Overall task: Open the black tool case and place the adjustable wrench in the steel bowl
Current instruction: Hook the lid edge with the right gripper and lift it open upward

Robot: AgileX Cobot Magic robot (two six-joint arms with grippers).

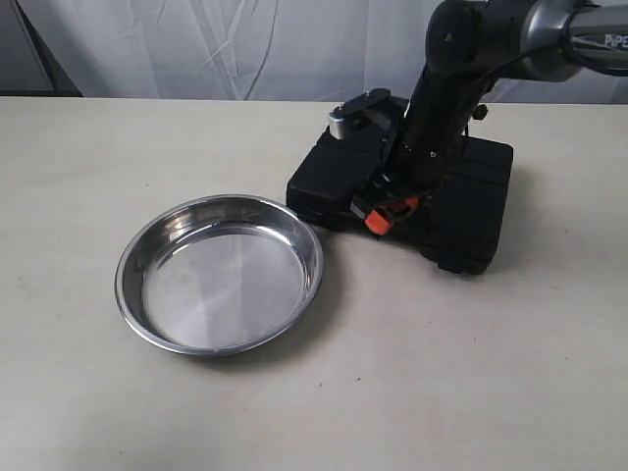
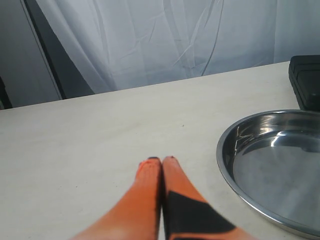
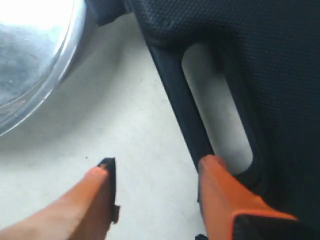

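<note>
The black tool case [image 1: 476, 201] lies closed on the table, so the adjustable wrench is hidden. The steel bowl [image 1: 221, 280] stands empty to the left of the case, almost touching its corner. My right gripper [image 1: 388, 208] hangs open over the case's front edge. In the right wrist view, one of the right gripper's [image 3: 159, 164] orange fingers [image 3: 215, 172] is at the case's handle bar [image 3: 172, 95], and the other is over bare table. The case [image 3: 260, 55] and the bowl's rim [image 3: 65, 60] show there too. My left gripper [image 2: 161, 160] is shut and empty, well above the table beside the bowl [image 2: 280, 170].
A white curtain [image 1: 245, 44] hangs behind the table's far edge. A corner of the case [image 2: 306, 82] shows past the bowl in the left wrist view. The right arm [image 1: 461, 69] reaches down over the case from the upper right.
</note>
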